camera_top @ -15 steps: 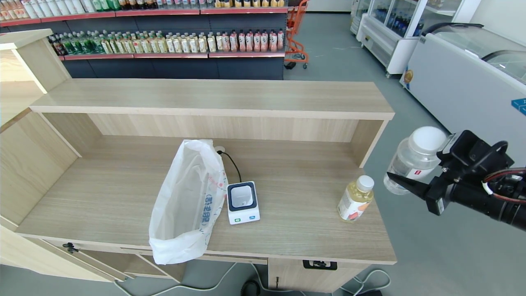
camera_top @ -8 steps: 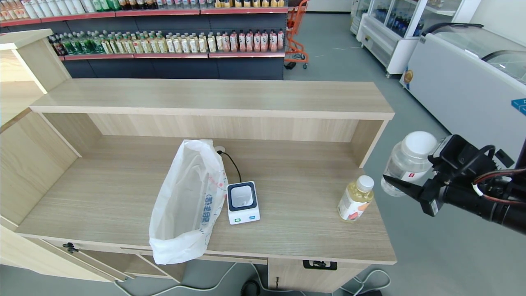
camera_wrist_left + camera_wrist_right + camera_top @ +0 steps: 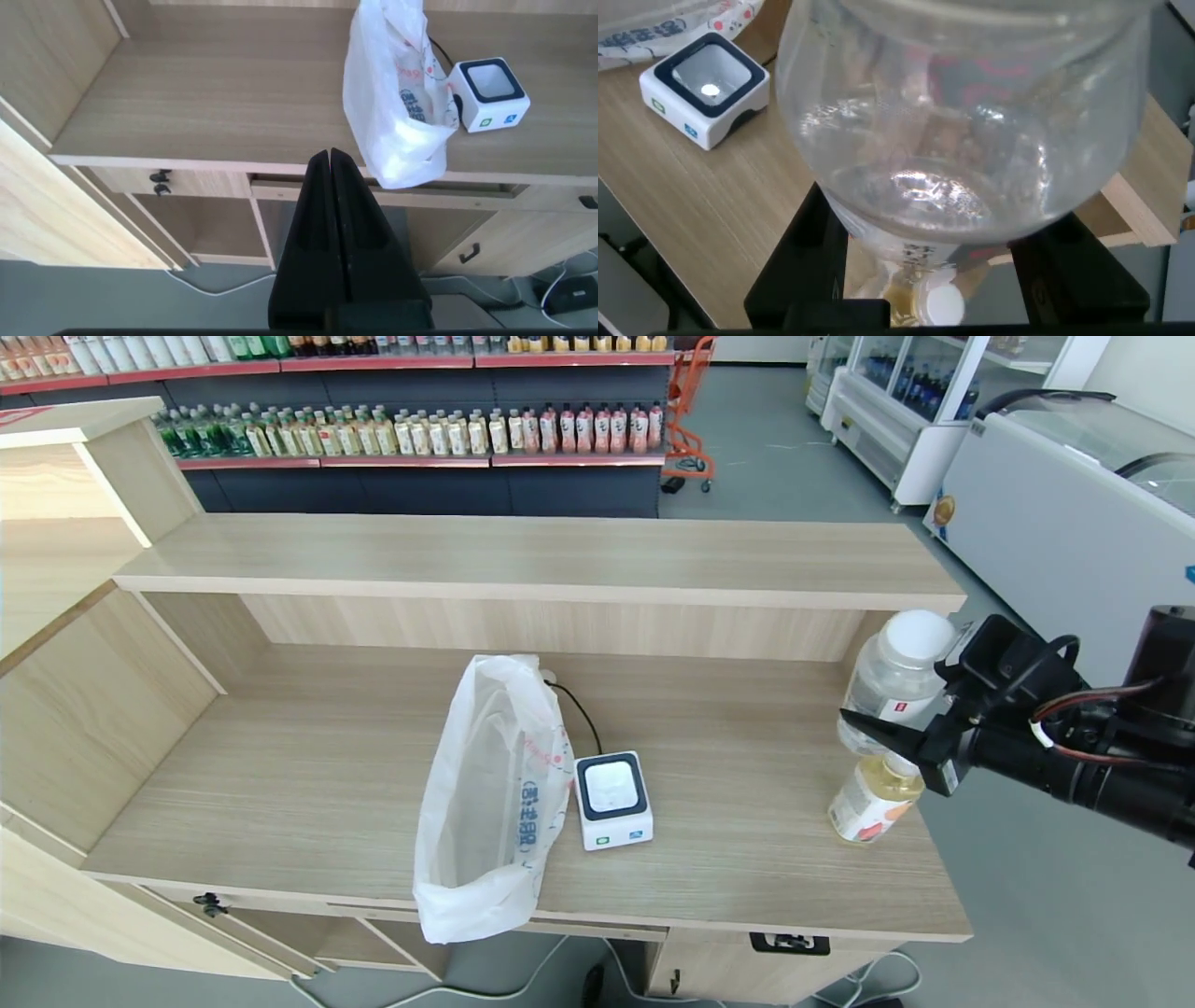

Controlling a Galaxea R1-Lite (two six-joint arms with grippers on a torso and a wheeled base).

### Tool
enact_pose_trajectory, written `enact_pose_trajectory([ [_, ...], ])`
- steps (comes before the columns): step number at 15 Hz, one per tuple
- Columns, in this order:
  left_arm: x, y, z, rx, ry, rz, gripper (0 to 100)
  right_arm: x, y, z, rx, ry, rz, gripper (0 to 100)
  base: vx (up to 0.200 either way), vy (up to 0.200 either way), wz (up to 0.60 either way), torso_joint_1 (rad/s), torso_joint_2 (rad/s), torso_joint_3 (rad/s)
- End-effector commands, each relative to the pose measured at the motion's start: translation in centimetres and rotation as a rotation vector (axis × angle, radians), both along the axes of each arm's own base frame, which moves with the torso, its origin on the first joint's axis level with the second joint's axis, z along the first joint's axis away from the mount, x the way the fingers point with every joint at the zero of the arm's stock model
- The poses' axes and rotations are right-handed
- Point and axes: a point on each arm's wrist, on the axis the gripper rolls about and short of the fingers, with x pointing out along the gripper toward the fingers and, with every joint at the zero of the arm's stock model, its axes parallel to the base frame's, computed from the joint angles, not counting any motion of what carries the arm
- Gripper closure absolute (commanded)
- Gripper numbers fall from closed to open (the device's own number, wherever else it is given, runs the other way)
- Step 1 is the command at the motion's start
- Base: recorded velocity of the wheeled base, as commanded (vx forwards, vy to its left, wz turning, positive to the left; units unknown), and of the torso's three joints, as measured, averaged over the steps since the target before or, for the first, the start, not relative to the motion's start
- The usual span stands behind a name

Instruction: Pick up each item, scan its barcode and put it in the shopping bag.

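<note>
Over counter [image 3: 747,784] right end | right claw [image 3: 882,719] grips clear bottle [image 3: 898,672] | yellow bottle [image 3: 873,803] beneath

I see a wood counter [image 3: 327,775] w/ a white bag [image 3: 495,803], scanner [image 3: 612,800] just beside it, juice bottle [image 3: 868,807] near rt edge.

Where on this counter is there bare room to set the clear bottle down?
Widest bare patch: counter between the left side wall and the shopping bag. Another between scanner and yellow drink bottle. Crowded: bag beside scanner, right edge under the held clear bottle.
</note>
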Motion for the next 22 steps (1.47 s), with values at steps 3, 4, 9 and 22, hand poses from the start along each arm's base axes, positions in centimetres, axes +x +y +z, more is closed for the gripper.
enact_pose_trajectory([
  [3,0.0,0.0,0.0,0.0,0.001,0.0,100,2.4,0.8,-1.4,0.004,-0.032,0.013,100,0.0,0.2,0.0,0.004,0.0,0.004],
  [4,0.0,0.0,0.0,0.0,0.002,0.0,100,3.1,0.9,-1.9,0.009,-0.045,0.014,100,0.0,0.2,0.0,0.007,0.0,0.002],
  [9,0.0,0.0,0.0,0.0,0.002,0.0,100,4.0,2.2,-3.3,0.007,-0.022,0.077,100,0.0,0.16,0.0,0.002,0.0,0.001],
  [22,0.0,0.0,0.0,0.0,-0.001,0.0,100,7.3,3.1,-8.1,-0.014,-0.094,0.215,100,0.0,0.0,0.0,0.0,0.0,0.0],
])
